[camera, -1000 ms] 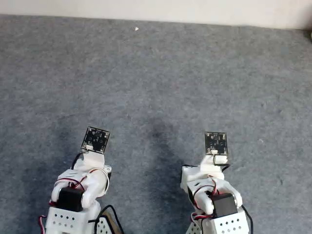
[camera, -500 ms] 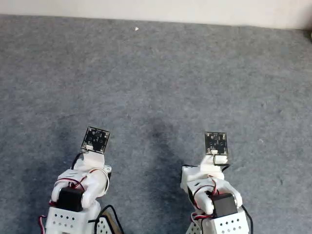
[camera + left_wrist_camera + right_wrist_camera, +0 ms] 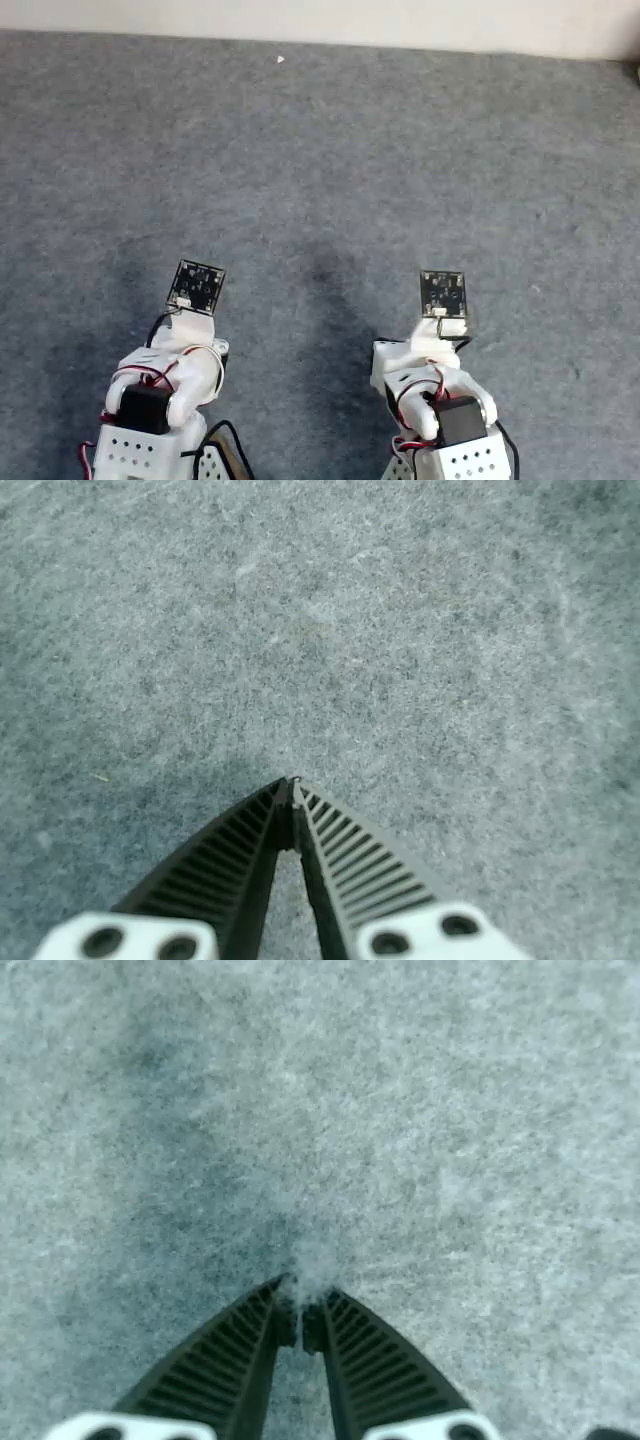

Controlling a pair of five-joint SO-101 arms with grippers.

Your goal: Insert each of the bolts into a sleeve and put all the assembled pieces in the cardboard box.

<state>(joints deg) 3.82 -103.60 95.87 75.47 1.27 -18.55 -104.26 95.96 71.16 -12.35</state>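
Grey felt mat (image 3: 330, 150) lies beneath and ahead of both pincers. Left pincer (image 3: 293, 790): tips pressed together, empty. Right pincer (image 3: 300, 1318): tips closed, empty. Position of bolts, sleeves and cardboard box cannot be determined. Risk: advancing with closed tips may snag the felt or knock parts away. Versus earlier frames: both arms unchanged

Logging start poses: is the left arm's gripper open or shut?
Shut. The left gripper shows its ribbed jaws meeting at the tips, nothing between them, over the grey mat.
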